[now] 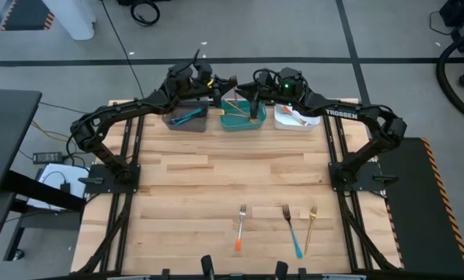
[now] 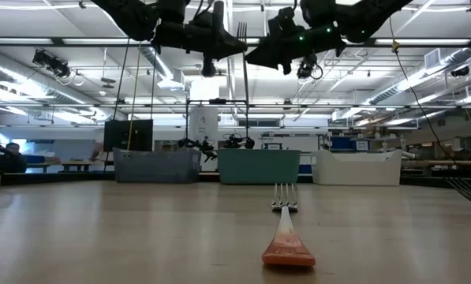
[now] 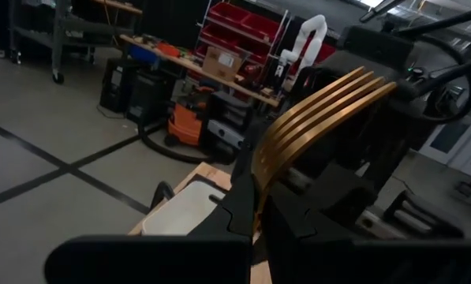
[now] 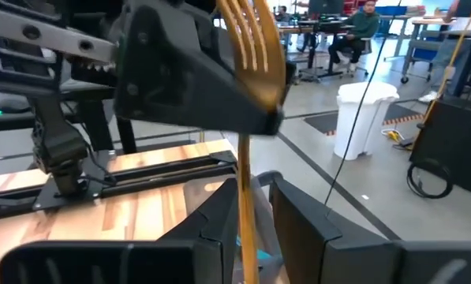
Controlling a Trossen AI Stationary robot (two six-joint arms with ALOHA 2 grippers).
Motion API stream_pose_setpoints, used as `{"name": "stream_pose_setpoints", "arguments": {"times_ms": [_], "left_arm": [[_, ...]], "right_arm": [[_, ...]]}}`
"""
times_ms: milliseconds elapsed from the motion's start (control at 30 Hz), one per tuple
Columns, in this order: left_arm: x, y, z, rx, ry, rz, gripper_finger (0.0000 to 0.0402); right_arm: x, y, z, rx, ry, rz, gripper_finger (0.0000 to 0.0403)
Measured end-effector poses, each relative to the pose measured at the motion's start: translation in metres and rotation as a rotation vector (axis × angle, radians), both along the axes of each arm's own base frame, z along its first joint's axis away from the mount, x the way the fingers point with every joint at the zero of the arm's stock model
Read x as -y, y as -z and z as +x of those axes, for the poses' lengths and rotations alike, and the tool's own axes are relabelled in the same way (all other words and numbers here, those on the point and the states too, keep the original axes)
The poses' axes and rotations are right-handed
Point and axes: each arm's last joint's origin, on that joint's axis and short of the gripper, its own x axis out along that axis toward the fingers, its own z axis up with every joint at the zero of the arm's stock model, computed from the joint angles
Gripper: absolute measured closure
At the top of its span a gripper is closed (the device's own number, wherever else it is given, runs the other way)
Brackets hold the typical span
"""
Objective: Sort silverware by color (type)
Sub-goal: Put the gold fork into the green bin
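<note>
A gold fork (image 2: 243, 47) stands upright in the air above the teal bin (image 1: 242, 120), tines up, between my two grippers at the table's far edge. My left gripper (image 1: 220, 87) is shut on it. My right gripper (image 4: 252, 201) is open, with one finger on each side of the fork's handle (image 4: 247, 229); a gap shows beside the handle. Three forks lie flat on the table near its near edge: an orange-handled fork (image 1: 239, 229), a blue-handled fork (image 1: 293, 231) and a gold one (image 1: 312, 225). My left gripper pinches the gold fork's neck (image 4: 260, 118), just below the tines (image 3: 322, 110), between its two fingers (image 3: 239, 205). The fingers come level from the table's left and lie across the fork. The fork is lifted clear and upright, its handle hanging below the hold.
Three bins sit in a row at the far edge: a grey bin (image 1: 186, 120) holding a blue utensil, the teal bin holding gold ones, and a white bin (image 1: 296, 119) holding orange ones. The wooden table top (image 1: 232, 171) between the bins and the three forks is bare.
</note>
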Motion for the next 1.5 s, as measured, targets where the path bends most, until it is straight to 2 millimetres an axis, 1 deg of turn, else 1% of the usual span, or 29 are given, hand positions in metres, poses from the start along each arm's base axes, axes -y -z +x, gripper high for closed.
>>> {"name": "stream_pose_setpoints", "arguments": {"times_ms": [167,367,567,667,800,900,1000,1100,1200,1333,1433,1500], "left_arm": [[0.000,0.002,0.000,-0.019,-0.001,-0.009,0.0385],[0.000,0.002,0.000,-0.015,-0.005,-0.006,0.0385],[-0.001,0.009,0.006,-0.023,0.009,-0.023,0.0385],[-0.002,0.013,0.007,-0.034,0.012,-0.032,0.0385],[-0.003,0.014,0.007,-0.039,0.008,-0.037,0.0377],[-0.008,0.015,0.005,-0.042,-0.006,-0.037,0.0366],[-0.016,0.015,-0.001,-0.042,-0.029,-0.039,0.0356],[-0.024,0.009,-0.012,-0.019,-0.033,-0.064,0.0344],[-0.029,-0.003,-0.025,0.016,-0.013,-0.066,0.0333],[-0.032,-0.014,-0.039,0.039,-0.013,-0.038,0.0323],[-0.036,-0.021,-0.048,0.053,-0.029,-0.022,0.0323],[-0.038,-0.022,-0.051,0.055,-0.038,-0.014,0.0325]], "right_arm": [[-0.001,-0.002,-0.001,0.009,0.000,-0.006,0.0314],[0.002,0.011,0.010,0.002,0.000,0.029,0.0314],[0.003,0.015,0.016,0.029,-0.007,0.046,0.0317],[0.005,0.017,0.015,0.012,0.032,0.040,0.0331],[0.007,0.018,0.014,0.002,0.046,0.017,0.0383],[0.010,0.018,0.012,-0.004,0.059,0.019,0.0384],[0.015,0.018,0.009,-0.020,0.128,-0.010,0.0385],[0.024,0.022,0.003,-0.070,0.179,-0.036,0.0385],[0.036,0.031,-0.002,-0.120,0.182,-0.039,0.0385],[0.050,0.053,-0.003,-0.209,0.135,-0.030,0.0385],[0.056,0.071,-0.003,-0.299,0.125,-0.002,0.0385],[0.059,0.079,0.000,-0.348,0.109,0.010,0.0385]]}}
